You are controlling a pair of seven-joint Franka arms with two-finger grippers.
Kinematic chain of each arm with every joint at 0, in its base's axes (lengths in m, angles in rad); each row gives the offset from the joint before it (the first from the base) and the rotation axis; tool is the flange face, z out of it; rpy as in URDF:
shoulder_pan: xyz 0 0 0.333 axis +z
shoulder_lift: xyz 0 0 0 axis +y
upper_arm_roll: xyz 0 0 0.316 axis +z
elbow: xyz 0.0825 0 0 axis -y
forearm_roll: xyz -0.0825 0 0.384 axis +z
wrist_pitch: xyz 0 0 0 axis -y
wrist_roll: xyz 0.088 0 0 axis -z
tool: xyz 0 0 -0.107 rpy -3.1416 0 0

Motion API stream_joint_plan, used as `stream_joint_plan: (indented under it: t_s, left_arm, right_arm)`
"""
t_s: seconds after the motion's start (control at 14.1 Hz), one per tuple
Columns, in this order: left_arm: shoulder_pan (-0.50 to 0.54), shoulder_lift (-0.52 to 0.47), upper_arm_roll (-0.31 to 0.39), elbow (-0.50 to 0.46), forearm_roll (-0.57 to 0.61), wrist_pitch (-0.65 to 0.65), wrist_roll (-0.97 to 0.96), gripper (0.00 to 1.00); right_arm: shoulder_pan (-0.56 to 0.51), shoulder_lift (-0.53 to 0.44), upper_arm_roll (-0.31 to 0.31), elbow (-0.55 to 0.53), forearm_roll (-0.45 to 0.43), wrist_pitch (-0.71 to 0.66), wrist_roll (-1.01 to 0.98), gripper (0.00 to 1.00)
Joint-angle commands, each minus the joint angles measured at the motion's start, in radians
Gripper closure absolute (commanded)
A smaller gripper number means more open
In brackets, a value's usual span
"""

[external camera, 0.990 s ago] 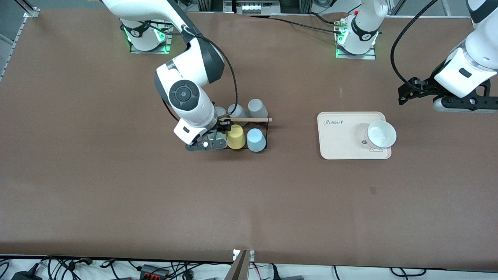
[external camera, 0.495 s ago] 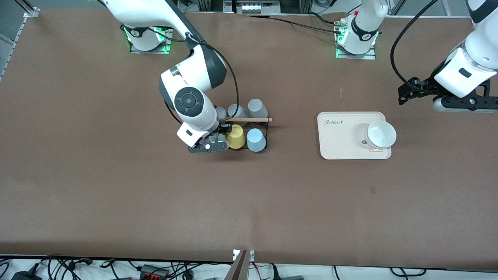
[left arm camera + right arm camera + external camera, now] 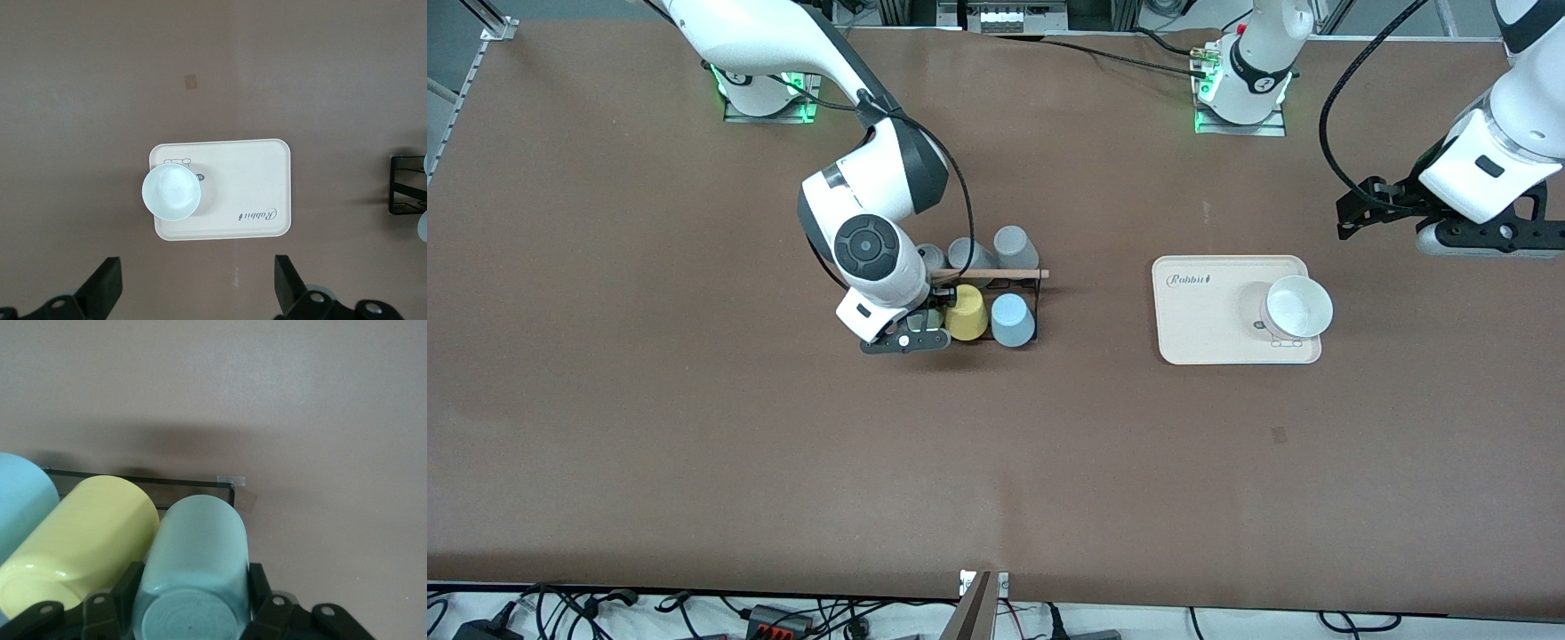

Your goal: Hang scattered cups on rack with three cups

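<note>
- My right gripper [image 3: 192, 613] was clamped on the mint cup [image 3: 193, 567], one finger [image 3: 127, 590] on each side of its body, bottom end toward my wrist.
- That cup sat at the rack [image 3: 996, 307], at the row's end toward the right arm's end of the counter [image 3: 694, 444], just beside the yellow cup [image 3: 966, 313]; I could not tell whether it was seated on a peg.
- Over the last second my right wrist had drifted nearer to the yellow cup and lower in the front view. I judged this to be the final seating of the cup, not a carry.
- The blue cup [image 3: 1012, 320] was already in that row, next to the yellow one, toward the left arm's end. Three grey cups [image 3: 1014, 244] filled the row farther from the front camera, under the wooden rod [image 3: 996, 274].
- So I judged the task nearly done: all three scattered cups at the rack, with only release and withdrawal left. The risk was dragging the cup off as I backed away.
- My left gripper [image 3: 197, 293] waited with jaws apart and empty, above the counter near a cream tray [image 3: 260, 173] carrying a white bowl [image 3: 171, 192], well apart from the rack.
</note>
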Motion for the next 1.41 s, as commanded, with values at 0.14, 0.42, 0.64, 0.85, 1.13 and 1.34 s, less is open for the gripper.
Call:
stream_joint_plan:
  t_s: [0.14, 0.42, 0.64, 0.85, 1.13, 1.34]
  left_arm:
    - [0.003, 0.002, -0.004, 0.022, 0.001, -0.024, -0.009, 0.00]
    - [0.003, 0.002, -0.004, 0.022, 0.001, -0.024, -0.009, 0.00]
    - [0.003, 0.002, -0.004, 0.022, 0.001, -0.024, -0.007, 0.00]
    - [0.003, 0.002, -0.006, 0.022, 0.001, -0.024, -0.007, 0.00]
    - [0.003, 0.002, -0.006, 0.022, 0.001, -0.024, -0.007, 0.00]
    - [0.003, 0.002, -0.004, 0.022, 0.001, -0.024, 0.005, 0.00]
  right_arm:
    - [-0.004, -0.008, -0.001, 0.040, -0.003, -0.013, 0.040, 0.00]
    - [-0.027, -0.064, -0.012, 0.040, -0.008, -0.036, 0.034, 0.00]
    - [-0.070, -0.122, -0.018, 0.040, -0.015, -0.070, 0.028, 0.00]
    - [-0.120, -0.183, -0.035, 0.040, -0.014, -0.073, 0.020, 0.00]
    - [-0.237, -0.258, -0.039, 0.041, -0.014, -0.122, -0.030, 0.00]
    - [-0.335, -0.326, -0.039, 0.040, -0.012, -0.199, -0.164, 0.00]
